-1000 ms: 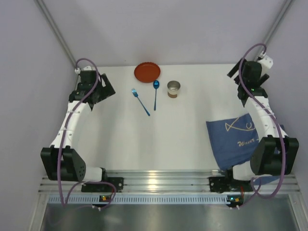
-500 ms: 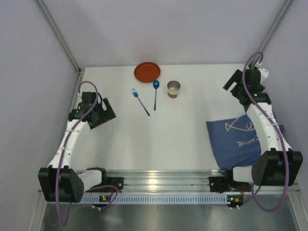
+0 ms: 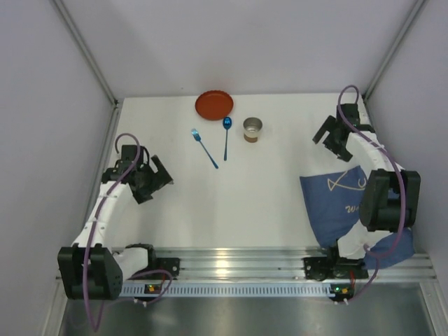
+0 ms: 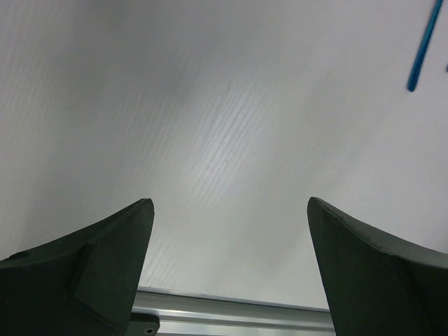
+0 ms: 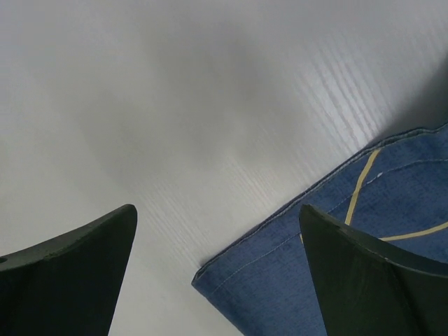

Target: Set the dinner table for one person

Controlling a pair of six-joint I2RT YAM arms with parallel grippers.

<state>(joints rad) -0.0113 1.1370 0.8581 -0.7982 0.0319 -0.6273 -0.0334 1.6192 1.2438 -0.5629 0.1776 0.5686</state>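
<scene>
The white dinner table (image 3: 259,189) holds a red plate (image 3: 214,105), a blue fork (image 3: 205,148), a blue spoon (image 3: 226,137) and a small cup (image 3: 253,129) along its far side. A dark blue placemat with fish drawings (image 3: 339,203) lies at the right, partly over the near edge. My left gripper (image 3: 162,180) is open and empty over bare table at the left; the fork's handle tip (image 4: 425,47) shows in the left wrist view. My right gripper (image 3: 326,143) is open and empty just beyond the placemat's far left corner (image 5: 210,274).
Grey walls close in the table on the left, back and right. A metal rail (image 3: 231,262) runs along the near edge, and it also shows in the left wrist view (image 4: 231,311). The right arm (image 3: 388,196) lies over the placemat's right part.
Both arms have swung down and inward from the far corners. The left gripper now sits lower at mid-left. The right gripper has come down toward the placemat's far corner.
</scene>
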